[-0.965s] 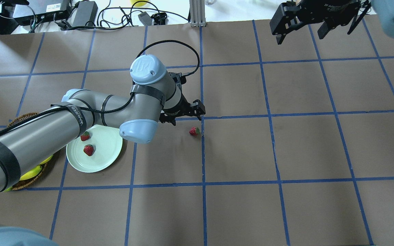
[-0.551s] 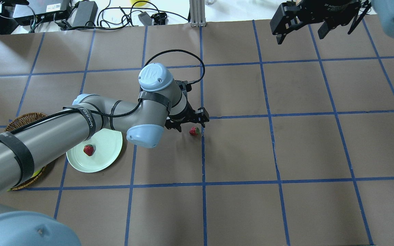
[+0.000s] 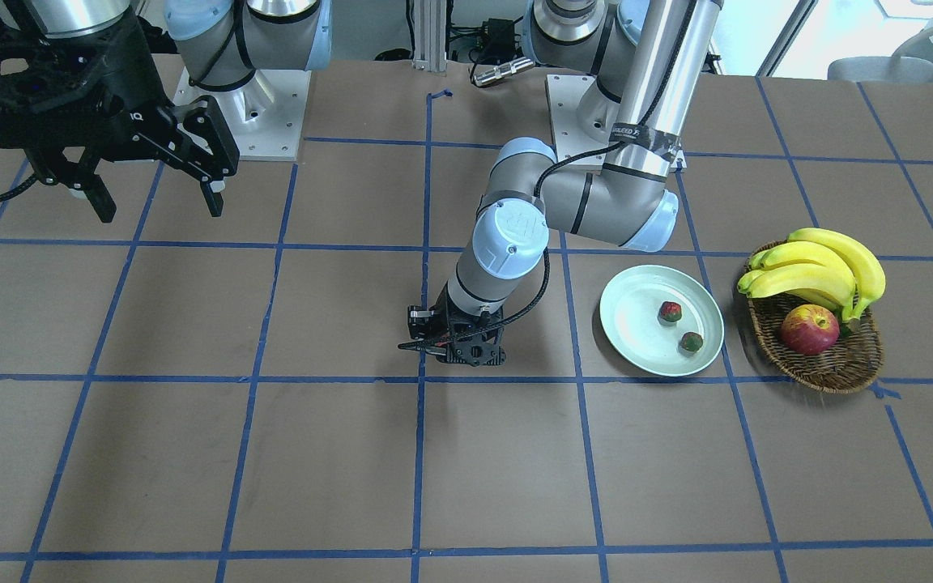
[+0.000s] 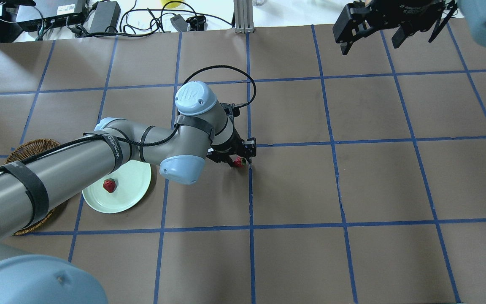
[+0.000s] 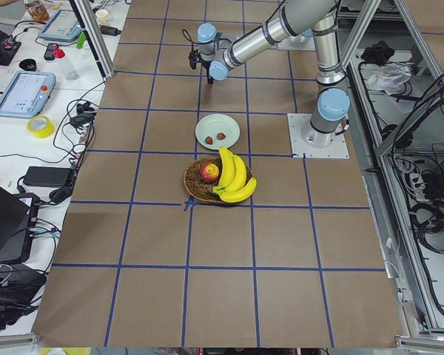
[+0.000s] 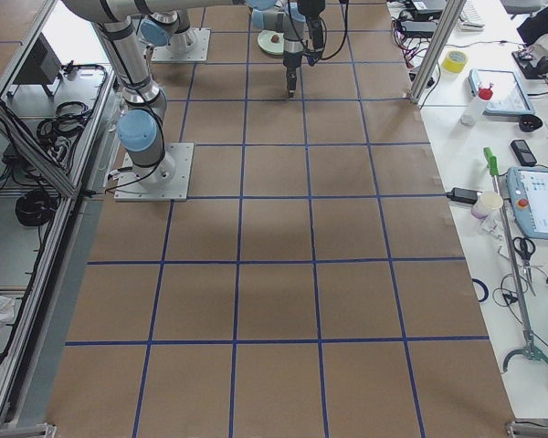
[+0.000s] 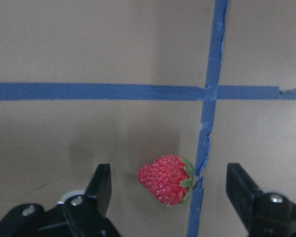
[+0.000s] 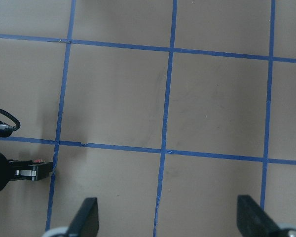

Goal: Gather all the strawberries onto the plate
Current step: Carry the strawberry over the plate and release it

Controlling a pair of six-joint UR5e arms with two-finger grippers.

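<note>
One strawberry (image 7: 165,178) lies on the brown table beside a blue tape cross; it also shows in the overhead view (image 4: 238,162). My left gripper (image 4: 237,161) is open and low over it, a finger on each side, apart from the berry. The mint plate (image 3: 636,308) holds two strawberries (image 3: 670,311) (image 3: 692,342). In the overhead view only one of them (image 4: 109,185) shows on the plate (image 4: 135,185); my left arm hides the other. My right gripper (image 4: 371,45) is open and empty, high over the far right of the table.
A wicker basket (image 3: 847,364) with bananas (image 3: 823,271) and an apple (image 3: 808,329) stands just left of the plate, at the table's left end. Cables and electronics (image 4: 99,17) lie past the far edge.
My left gripper has moved right and down, from short of the loose strawberry to straddling it. The arm now covers one plate strawberry in the overhead view. The right arm has not moved.
</note>
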